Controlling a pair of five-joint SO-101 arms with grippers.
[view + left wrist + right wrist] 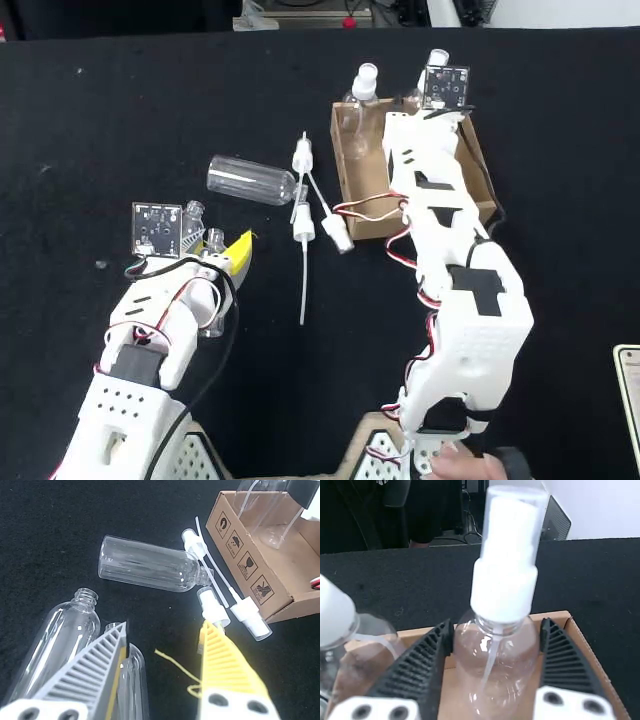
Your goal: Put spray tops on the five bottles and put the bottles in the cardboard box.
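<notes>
One black cloth-covered table (100,110) carries the whole job. On it sits the brown cardboard box (360,195), with the right arm stretched over it. Two clear plastic bottles fitted with white spray tops stand upright inside. One is at the box's far left corner (362,90). The other (495,680) is at the far right corner, with the right gripper (496,625) clamped on its shoulders.

Three clear uncapped bottles remain outside. One lies on its side (250,180) near the box, and two (60,640) (132,680) lie by the left gripper (164,626), whose grey and yellow jaws stand apart. Three loose white spray tops with dip tubes (303,155) (303,228) (338,236) lie between the lone bottle and the box.

The step in hand looks like boxing the second bottle. Next, the right gripper should let go and draw back off the bottle, while the left takes an uncapped bottle
</notes>
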